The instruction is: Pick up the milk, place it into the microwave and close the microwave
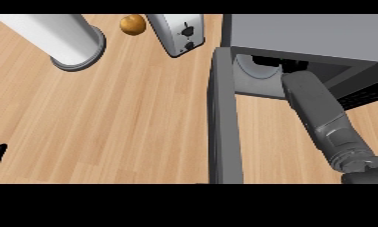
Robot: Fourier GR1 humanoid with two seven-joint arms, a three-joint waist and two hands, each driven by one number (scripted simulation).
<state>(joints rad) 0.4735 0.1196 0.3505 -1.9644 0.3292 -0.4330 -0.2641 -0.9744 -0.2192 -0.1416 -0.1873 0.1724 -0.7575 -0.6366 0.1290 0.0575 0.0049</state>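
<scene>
The grey microwave [310,33] stands at the back right with its door [224,121] swung open toward me. My right forearm reaches into the opening. My right hand [277,63] shows there only as black shapes, curled round the milk, which sits just inside the opening. Most of the milk and the hand is hidden by the microwave's body and my forearm. Only a black sliver of my left hand [2,152] shows at the left edge.
A white cylinder with a grey base [70,38] stands at the back left. A brown round item [133,24] and a silver toaster [177,33] sit behind, left of the microwave. Wooden counter [118,121] spreads left of the door.
</scene>
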